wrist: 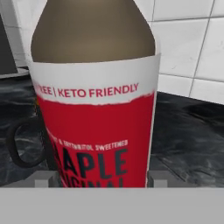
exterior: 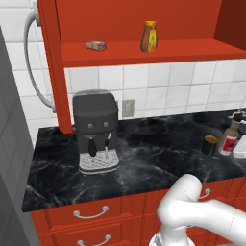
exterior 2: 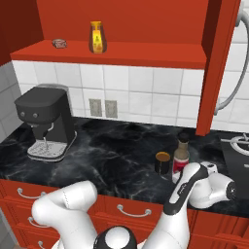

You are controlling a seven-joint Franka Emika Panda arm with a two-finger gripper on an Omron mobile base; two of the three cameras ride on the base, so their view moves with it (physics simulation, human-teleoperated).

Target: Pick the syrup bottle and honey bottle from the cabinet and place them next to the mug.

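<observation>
End effector (wrist: 98,179): straddles syrup bottle (wrist: 94,100) beside mug (exterior 2: 163,163); grip probably not released.
Next: release, fetch honey bottle (exterior: 149,36).

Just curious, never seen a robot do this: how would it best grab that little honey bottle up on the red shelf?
Probably by the honey bottle's amber body below the yellow cap, coming level from the open front of the cabinet. It stands upright with free space either side, so the pincer could close across its width.

black counter (exterior: 158,158), mug (exterior: 209,145), syrup bottle (exterior: 230,138)
</observation>
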